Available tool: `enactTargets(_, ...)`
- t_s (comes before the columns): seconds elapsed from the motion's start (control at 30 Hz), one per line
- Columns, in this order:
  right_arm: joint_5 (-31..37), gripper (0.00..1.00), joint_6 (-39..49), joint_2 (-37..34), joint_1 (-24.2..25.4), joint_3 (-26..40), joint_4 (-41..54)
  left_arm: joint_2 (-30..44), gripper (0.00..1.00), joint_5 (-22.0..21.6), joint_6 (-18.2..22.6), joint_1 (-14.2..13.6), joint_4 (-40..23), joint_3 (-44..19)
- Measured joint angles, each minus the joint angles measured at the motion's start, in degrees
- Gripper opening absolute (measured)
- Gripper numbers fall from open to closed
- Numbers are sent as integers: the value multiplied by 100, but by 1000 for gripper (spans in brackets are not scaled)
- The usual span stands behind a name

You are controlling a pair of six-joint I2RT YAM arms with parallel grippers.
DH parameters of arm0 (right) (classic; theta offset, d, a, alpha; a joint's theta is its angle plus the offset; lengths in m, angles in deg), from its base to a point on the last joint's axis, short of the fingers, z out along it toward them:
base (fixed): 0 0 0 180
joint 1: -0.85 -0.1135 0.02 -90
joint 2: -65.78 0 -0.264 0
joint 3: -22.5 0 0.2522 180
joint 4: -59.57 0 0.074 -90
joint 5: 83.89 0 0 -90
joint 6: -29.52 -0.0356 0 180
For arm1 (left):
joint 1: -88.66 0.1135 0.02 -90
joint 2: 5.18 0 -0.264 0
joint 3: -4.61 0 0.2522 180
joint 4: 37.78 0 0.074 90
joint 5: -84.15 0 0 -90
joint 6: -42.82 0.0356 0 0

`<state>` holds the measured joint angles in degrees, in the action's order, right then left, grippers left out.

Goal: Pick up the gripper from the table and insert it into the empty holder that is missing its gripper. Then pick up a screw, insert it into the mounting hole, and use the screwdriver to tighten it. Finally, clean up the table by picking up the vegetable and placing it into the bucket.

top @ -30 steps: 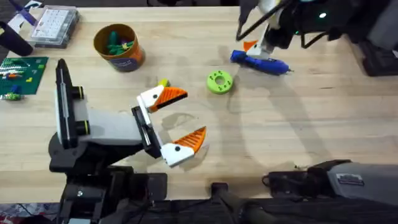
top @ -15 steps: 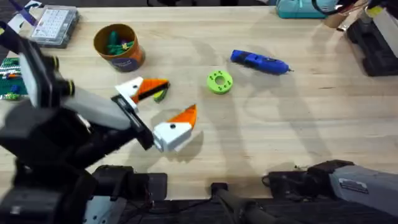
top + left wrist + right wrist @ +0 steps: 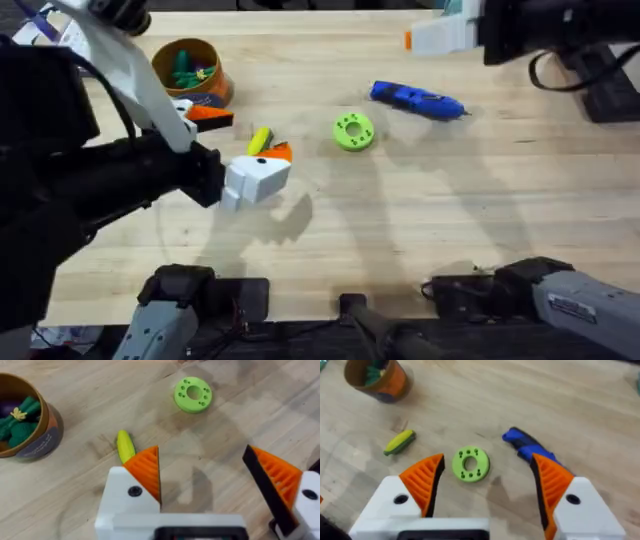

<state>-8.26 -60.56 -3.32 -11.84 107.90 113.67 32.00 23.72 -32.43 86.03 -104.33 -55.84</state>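
The vegetable (image 3: pixel 260 138), a small yellow and green corn cob, lies on the table (image 3: pixel 420 210) just in front of the orange bucket (image 3: pixel 190 70). My left gripper (image 3: pixel 238 140) hangs open just short of it. In the left wrist view the corn (image 3: pixel 125 446) sits just beyond the left gripper (image 3: pixel 210 475). The blue screwdriver (image 3: pixel 415 100) lies at the back right. My right gripper (image 3: pixel 415 38) hovers open above the back edge, over the screwdriver (image 3: pixel 527 447). The loose gripper, the holder and the screw are out of view.
A bright green disc with holes (image 3: pixel 353 131) lies between corn and screwdriver. The bucket (image 3: pixel 25 422) holds green toy items. Dark equipment (image 3: pixel 605 90) stands at the far right edge. Bare wood spreads across the table's middle and front.
The left arm rose and swung back-left, carrying its open gripper from the table's front to just short of the corn. The right arm left the screwdriver, then came back in at the back right.
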Motion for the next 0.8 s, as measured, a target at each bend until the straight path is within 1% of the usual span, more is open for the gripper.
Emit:
enactTargets(0.1,27,995,-47,4,0,0,340,33,987,-203,-67,-2,-24,-16)
enactTargets(0.2,61,995,-88,4,0,0,579,34,987,-669,-385,23,-69,-23)
enactTargets(0.27,65,995,-105,4,0,0,764,75,987,-930,-572,115,-188,-56)
enactTargets(0.37,67,995,-107,4,0,0,986,257,987,-1191,-738,344,-491,-268)
enactTargets(0.53,101,995,-44,4,0,0,1133,790,987,-1603,-841,848,-1213,-857)
enactTargets(0.63,168,995,37,4,0,0,1316,1223,987,-1721,-881,1144,-1412,-1047)
enactTargets(0.7,263,996,53,4,0,0,1502,1574,987,-1775,-885,1330,-1451,-1065)
enactTargets(0.8,363,996,65,4,0,0,1665,2122,987,-1829,-900,1524,-1469,-1067)
